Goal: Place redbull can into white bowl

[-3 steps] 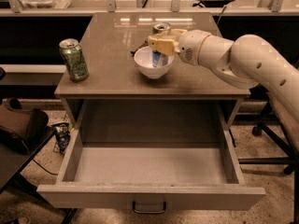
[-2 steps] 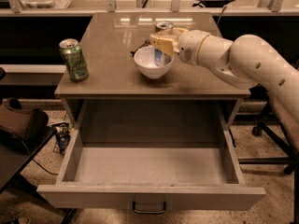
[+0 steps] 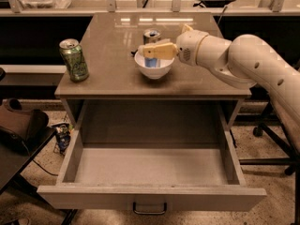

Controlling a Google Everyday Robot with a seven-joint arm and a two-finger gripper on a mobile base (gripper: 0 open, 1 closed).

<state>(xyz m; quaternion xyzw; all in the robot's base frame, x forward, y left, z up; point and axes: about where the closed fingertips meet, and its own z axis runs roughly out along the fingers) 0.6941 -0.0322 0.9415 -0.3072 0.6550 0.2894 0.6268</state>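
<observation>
pincer (image 3: pixel 149 49): open across redbull can (image 3: pixel 151 34); far finger hidden behind it.
redbull can: upright, middle covered by pincer.
white bowl (image 3: pixel 154 72): directly below pincer, hiding can's base.

My gripper (image 3: pixel 150 50), matt tan plastic, is open around the shiny metal redbull can (image 3: pixel 151 34) in the smooth white bowl (image 3: pixel 154 71) near the worktop's (image 3: pixel 108 74) back edge. The worktop is smooth, faintly glossy; my arm (image 3: pixel 243 62) is smooth cream plastic.
</observation>
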